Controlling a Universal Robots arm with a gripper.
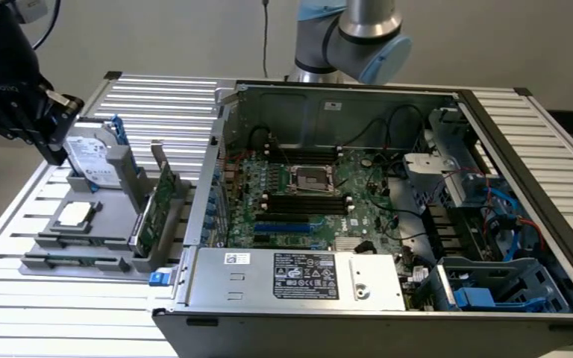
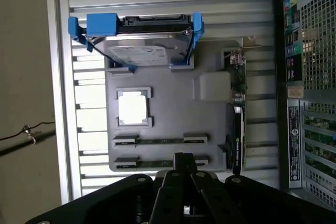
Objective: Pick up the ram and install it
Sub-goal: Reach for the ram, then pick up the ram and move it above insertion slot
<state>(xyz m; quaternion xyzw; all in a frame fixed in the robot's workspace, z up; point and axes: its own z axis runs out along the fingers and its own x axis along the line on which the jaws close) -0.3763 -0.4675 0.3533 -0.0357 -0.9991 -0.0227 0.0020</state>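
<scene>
The fingers [image 2: 182, 162] are pressed together, holding nothing, above the grey tray [image 2: 173, 103] on the counter [image 2: 157, 3]; the ram [image 2: 160, 140] sits in a tray slot, a second stick [image 2: 149, 160] just beside it; the computer case [image 1: 307, 112] stands open nearby.

The gripper [image 2: 182, 158], fingers pressed together, hung by two parallel ram sticks [image 2: 160, 140] on a grey tray [image 2: 173, 114] that also carried a CPU [image 2: 132, 107], a hard drive [image 2: 144, 51] in a blue caddy [image 2: 102, 24] and a green expansion card [image 2: 239, 108], beside the computer case [image 2: 310, 77]
</scene>
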